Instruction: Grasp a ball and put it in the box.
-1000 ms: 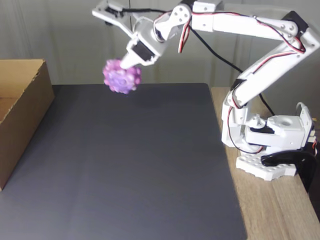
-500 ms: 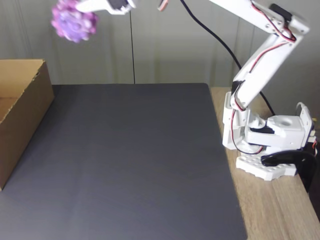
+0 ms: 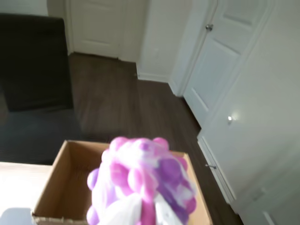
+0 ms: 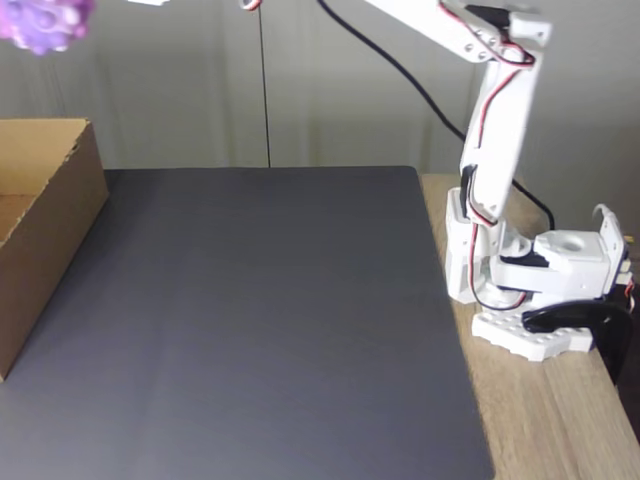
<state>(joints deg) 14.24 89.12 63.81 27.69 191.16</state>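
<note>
**Ball aloft, box lying below and beyond the gripper**

The gripper point(image 3: 140, 213) is pinching the ball point(image 3: 143, 180) between its white fingers point(image 3: 123, 212), which are showing at the bottom edge of the wrist view, blurred and largely masked by the ball itself. The ball is sitting directly ahead of the fingertips, bumps facing the camera.

In the fixed view the ball point(image 4: 42, 20) is hanging high at the top left corner, partly cut off by the frame; the gripper holding it is lying outside that picture, so its closure is being judged from the wrist view alone.

The governing relation: the box point(image 3: 70, 187) is lying below the held ball and just beyond it, its open top facing up, its long axis running across the gripper's view. In the fixed view the box point(image 4: 45, 220) is standing beneath the ball, beside the dark mat point(image 4: 260, 320).

Judgement: release calls for the ball to be over the opening; whether it already is cannot be confirmed
</note>
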